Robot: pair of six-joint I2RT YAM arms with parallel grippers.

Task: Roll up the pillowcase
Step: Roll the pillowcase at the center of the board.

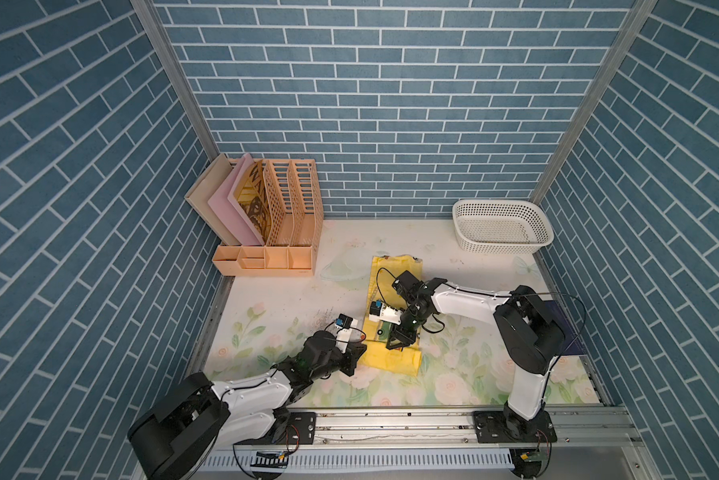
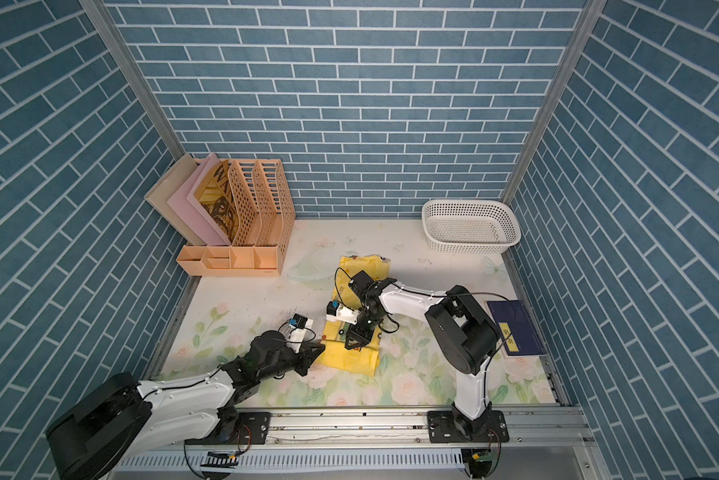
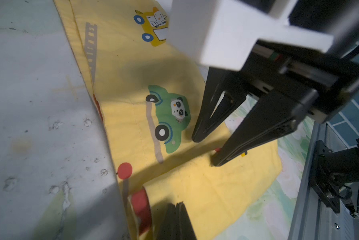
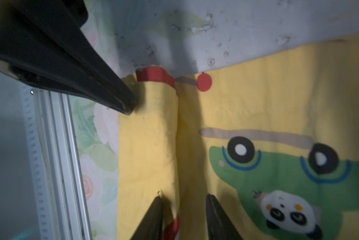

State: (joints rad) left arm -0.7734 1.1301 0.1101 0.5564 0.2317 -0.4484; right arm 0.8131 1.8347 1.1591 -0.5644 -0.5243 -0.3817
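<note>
The yellow pillowcase [image 1: 384, 270] [image 2: 362, 266] [image 3: 122, 83] [image 4: 247, 93], printed with cars and pandas, lies as a narrow strip running away from me on the floral mat. Its near end is turned over into a low roll [image 1: 395, 361] [image 2: 353, 361] [image 3: 205, 191] [image 4: 149, 135]. My left gripper [image 1: 364, 347] [image 2: 322, 345] [image 3: 179, 204] [image 4: 129, 109] reaches in from the left and is shut on the roll's left edge. Over the roll's inner fold line, my right gripper [image 1: 397, 347] [image 2: 355, 347] [image 3: 205, 151] [image 4: 183, 196] points down and stands open, one tip on each side of the crease.
A peach file organiser [image 1: 283, 216] holding boards stands at the back left. At the back right is a white perforated basket [image 1: 501, 226]. A dark blue board [image 2: 515, 328] lies at the right edge. The aluminium rail [image 1: 391, 424] carrying both arm bases runs along the front.
</note>
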